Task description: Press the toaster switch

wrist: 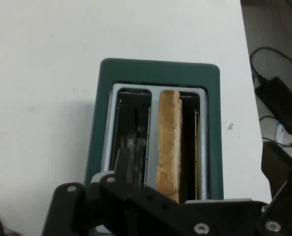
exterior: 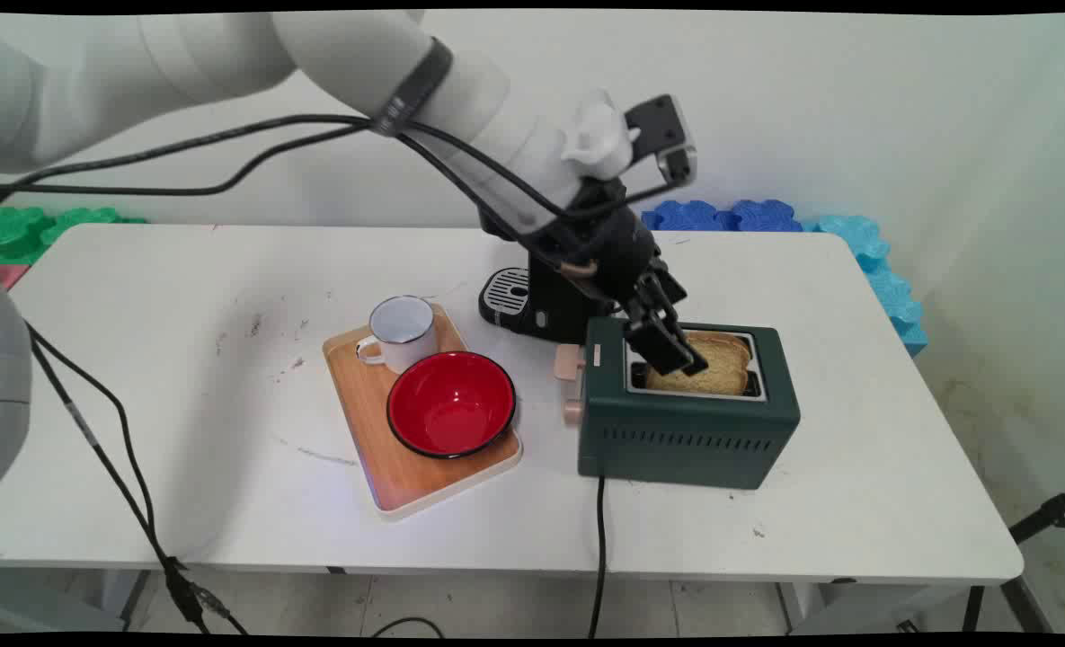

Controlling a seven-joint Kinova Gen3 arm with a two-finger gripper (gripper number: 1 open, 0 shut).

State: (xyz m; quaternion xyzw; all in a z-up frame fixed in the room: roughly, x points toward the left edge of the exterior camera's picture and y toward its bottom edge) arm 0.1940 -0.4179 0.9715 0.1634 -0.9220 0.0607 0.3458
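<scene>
My gripper (exterior: 678, 361) reaches down at a slant onto the top of a dark green toaster (exterior: 687, 440) at the table's right middle. It is open at the left end of a slice of toast (exterior: 719, 368) that sticks up out of a slot. In the hand view the toast (wrist: 169, 137) stands on edge in the right-hand slot of the toaster (wrist: 99, 128), and its near end runs under my black linkage. The other slot is bare wire and metal.
A black coffee machine (exterior: 532, 301) stands just behind the toaster's left end. Left of it a wooden tray (exterior: 379, 449) carries a white mug (exterior: 402, 331) and a red bowl (exterior: 451, 404). The toaster's black cord (exterior: 600, 548) hangs over the table's near edge. Foam blocks (exterior: 730, 216) lie along the wall.
</scene>
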